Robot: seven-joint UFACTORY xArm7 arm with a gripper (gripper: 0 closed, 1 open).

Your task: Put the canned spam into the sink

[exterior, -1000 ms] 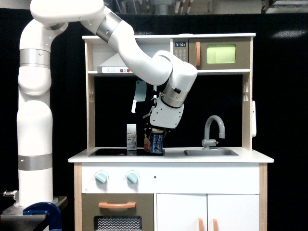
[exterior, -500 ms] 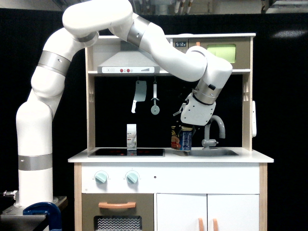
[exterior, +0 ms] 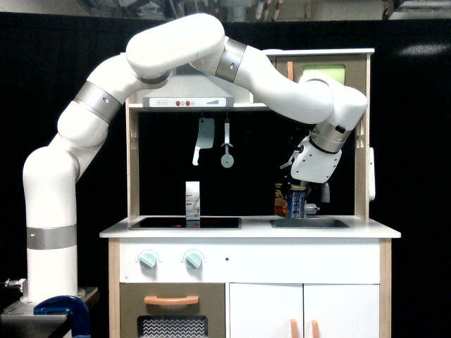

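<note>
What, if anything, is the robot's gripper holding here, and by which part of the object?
The gripper holds the canned spam by its upper end; the tin hangs below the fingers, over the sink.

The arm (exterior: 176, 49), arching across the upper half of the frame, wears smooth glossy white plastic shells with brushed silver metal bands at its joints. The hand (exterior: 299, 187) at centre right is the same white plastic. The canned spam (exterior: 290, 202) under it shows a glossy printed label. The sink (exterior: 310, 223) at lower right looks like dull grey metal. The surface (exterior: 366, 229) is smooth matt white, framed by pale unfinished-looking wood uprights. The stovetop (exterior: 184, 223) at centre left is glossy black. The small carton (exterior: 192, 200) on it looks like matt white card.
</note>
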